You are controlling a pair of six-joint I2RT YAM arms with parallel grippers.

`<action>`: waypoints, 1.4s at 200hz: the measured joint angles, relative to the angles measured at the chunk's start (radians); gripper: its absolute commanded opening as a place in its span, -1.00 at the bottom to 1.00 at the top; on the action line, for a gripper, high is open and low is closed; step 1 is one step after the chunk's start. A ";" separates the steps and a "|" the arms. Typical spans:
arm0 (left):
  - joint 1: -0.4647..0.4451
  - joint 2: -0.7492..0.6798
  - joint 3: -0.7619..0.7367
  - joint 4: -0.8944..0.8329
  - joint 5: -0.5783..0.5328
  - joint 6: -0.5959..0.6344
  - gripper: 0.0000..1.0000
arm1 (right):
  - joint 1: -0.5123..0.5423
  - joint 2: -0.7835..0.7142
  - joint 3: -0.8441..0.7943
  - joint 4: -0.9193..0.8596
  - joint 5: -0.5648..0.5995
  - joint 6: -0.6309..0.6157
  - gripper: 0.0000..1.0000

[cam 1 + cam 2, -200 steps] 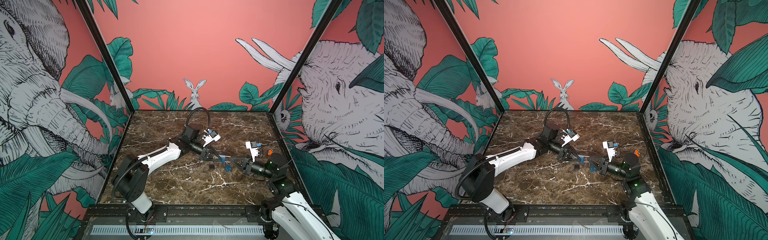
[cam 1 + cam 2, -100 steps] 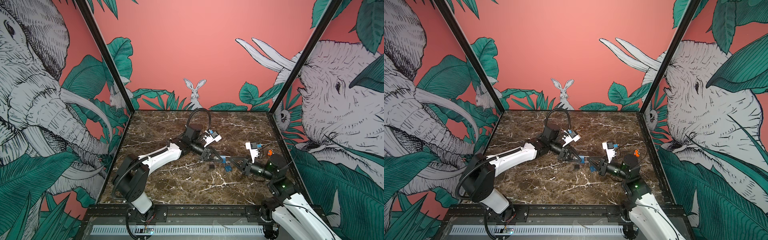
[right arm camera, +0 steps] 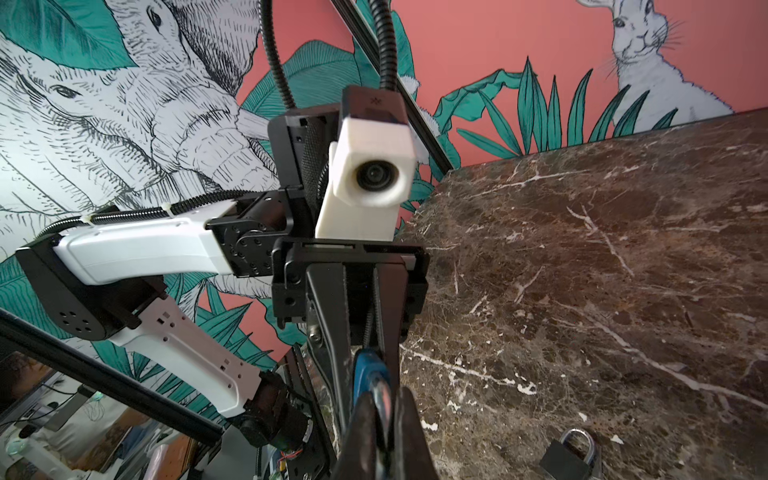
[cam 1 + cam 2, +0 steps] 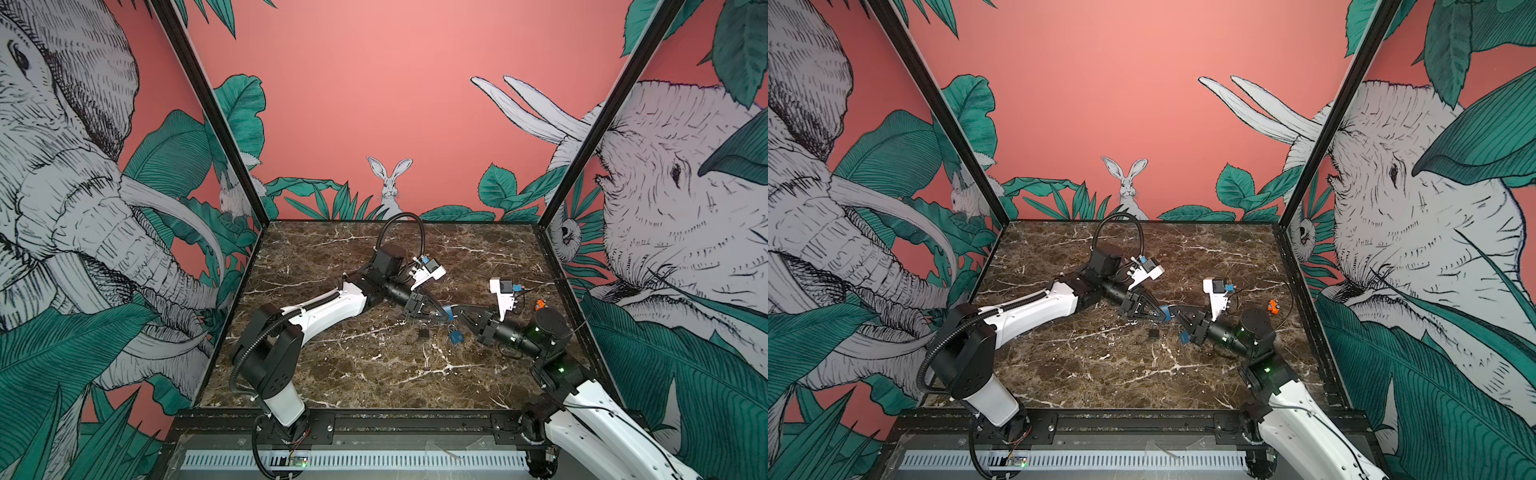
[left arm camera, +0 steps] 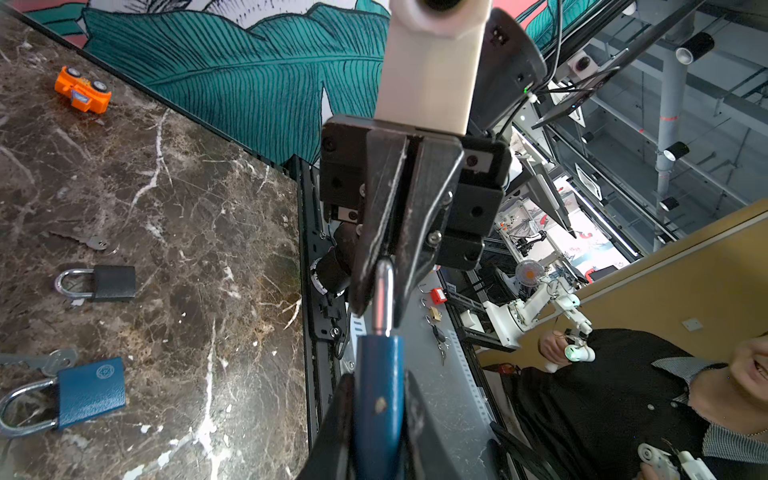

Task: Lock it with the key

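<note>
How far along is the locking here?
Done: blue padlock lifted off the table. In hand: left gripper grips its body, right gripper pinches its shackle. Left: a key lies loose on the table, in neither gripper, so inserting and turning it remains.

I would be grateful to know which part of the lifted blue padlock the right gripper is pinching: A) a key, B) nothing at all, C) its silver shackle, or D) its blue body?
C: in the left wrist view the right gripper is shut on the silver shackle of the blue padlock, while the left gripper clamps its body.
</note>
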State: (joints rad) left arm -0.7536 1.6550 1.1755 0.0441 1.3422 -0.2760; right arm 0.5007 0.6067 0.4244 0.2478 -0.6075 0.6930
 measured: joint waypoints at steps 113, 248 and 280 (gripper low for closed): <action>-0.033 0.000 0.023 -0.129 0.000 0.114 -1.00 | 0.014 -0.109 0.051 -0.252 0.002 -0.026 -1.00; -0.019 0.000 -0.025 0.102 -0.025 -0.073 -1.00 | -0.028 -0.181 0.035 -0.286 0.002 0.000 -1.00; -0.019 0.000 -0.035 0.156 -0.037 -0.126 -1.00 | -0.029 -0.198 0.018 -0.273 0.013 0.018 -1.00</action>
State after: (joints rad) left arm -0.7723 1.6547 1.1404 0.1997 1.3056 -0.4023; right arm 0.4717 0.4091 0.4419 -0.0254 -0.5945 0.7113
